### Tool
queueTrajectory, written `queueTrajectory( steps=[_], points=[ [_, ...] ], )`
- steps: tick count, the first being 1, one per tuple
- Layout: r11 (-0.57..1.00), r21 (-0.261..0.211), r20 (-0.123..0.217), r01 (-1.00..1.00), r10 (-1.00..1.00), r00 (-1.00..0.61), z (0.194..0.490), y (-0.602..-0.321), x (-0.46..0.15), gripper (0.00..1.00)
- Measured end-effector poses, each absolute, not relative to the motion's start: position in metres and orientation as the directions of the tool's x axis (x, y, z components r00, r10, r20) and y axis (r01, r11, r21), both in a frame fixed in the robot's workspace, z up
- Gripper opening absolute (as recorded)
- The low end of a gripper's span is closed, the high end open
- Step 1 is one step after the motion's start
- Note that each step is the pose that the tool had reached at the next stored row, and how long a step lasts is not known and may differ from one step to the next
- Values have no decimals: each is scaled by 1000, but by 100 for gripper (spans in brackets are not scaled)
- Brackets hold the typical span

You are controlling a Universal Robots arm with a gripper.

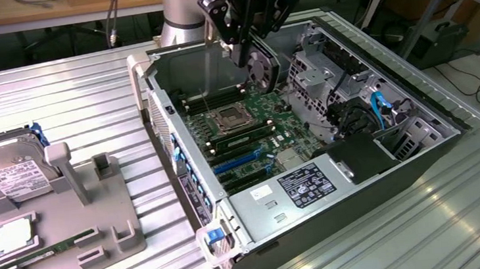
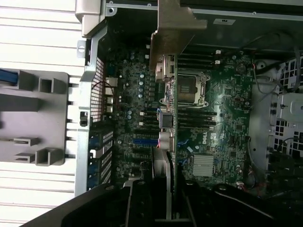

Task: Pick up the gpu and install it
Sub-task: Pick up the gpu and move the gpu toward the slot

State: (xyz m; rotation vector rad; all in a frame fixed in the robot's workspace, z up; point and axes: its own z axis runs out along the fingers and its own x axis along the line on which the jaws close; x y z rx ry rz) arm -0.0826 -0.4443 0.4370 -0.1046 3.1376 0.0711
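My gripper (image 1: 247, 46) hangs above the open computer case (image 1: 178, 134) and is shut on the gpu (image 1: 263, 71), a thin dark card held on edge with its round black fan facing the exterior view's left. In the wrist view the gpu (image 2: 168, 118) appears edge-on between my fingers (image 2: 141, 194), its silver end bracket (image 2: 173, 28) at the far end. It hovers over the green motherboard (image 1: 244, 134), above the CPU socket (image 1: 225, 117) and apart from the blue expansion slots (image 1: 238, 162). Those blue slots (image 2: 143, 141) lie well below the card.
A grey fixture (image 1: 72, 223) on the exterior view's left holds a silver hard drive (image 1: 10, 171) and a green memory stick (image 1: 45, 254). Inside the case are the power supply (image 1: 311, 184), a metal drive cage (image 1: 322, 67) and blue cables (image 1: 379, 111).
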Motion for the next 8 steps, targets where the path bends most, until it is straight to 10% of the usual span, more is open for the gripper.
queueTrajectory(
  steps=[8],
  points=[
    [997, 45, -3, -67, -67, -998, 436, -444, -70, 27]
  ],
)
